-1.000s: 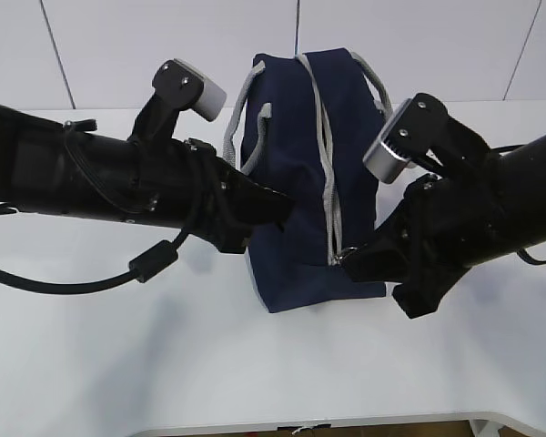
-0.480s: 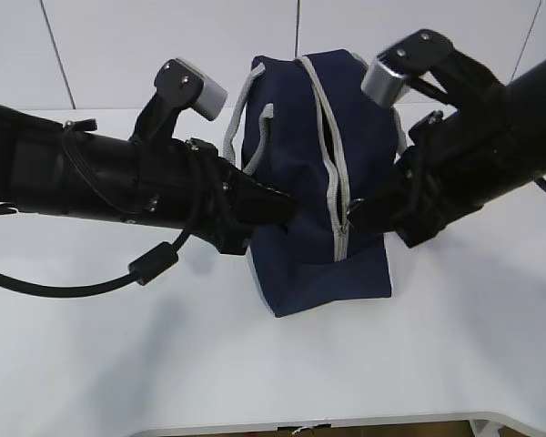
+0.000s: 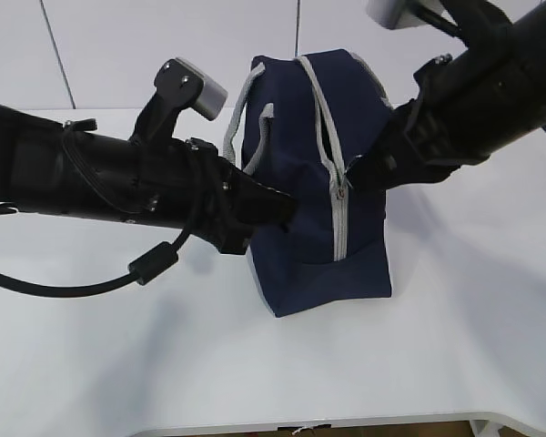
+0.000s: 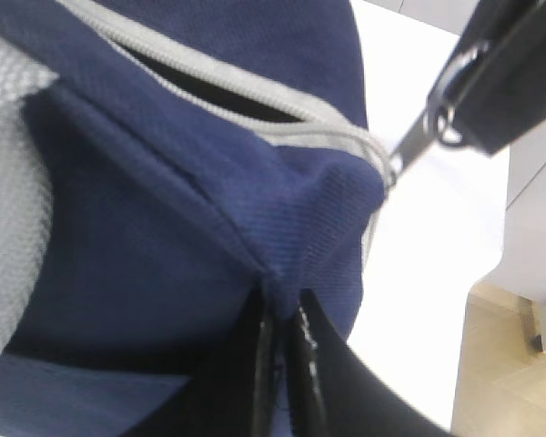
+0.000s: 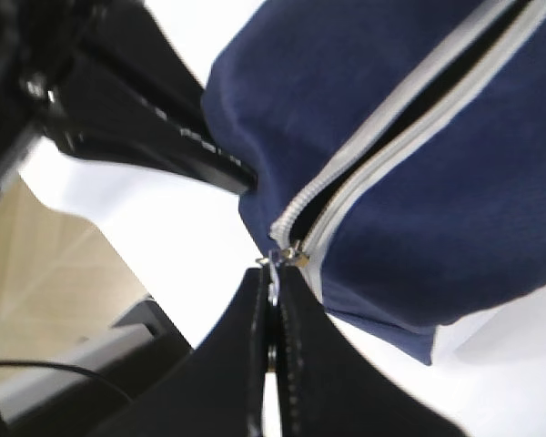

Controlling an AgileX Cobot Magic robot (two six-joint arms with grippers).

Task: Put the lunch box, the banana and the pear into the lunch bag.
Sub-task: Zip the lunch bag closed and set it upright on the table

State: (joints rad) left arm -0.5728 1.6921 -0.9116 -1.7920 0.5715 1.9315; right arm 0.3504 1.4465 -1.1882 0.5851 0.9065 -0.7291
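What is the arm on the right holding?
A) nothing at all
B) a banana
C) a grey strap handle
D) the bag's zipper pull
D: the right gripper is shut on the zipper pull of the bag, at the end of the partly opened zipper, as the right wrist view shows.

Item: large boxy navy-blue fabric lunch bag (image 3: 300,164), stood at mid-table on the white tabletop (image 3: 455,346). Left gripper (image 3: 287,211) lay against its left side, right gripper (image 3: 353,175) at its right, on the metal ring pull (image 5: 273,273) of the grey zipper (image 3: 339,214).
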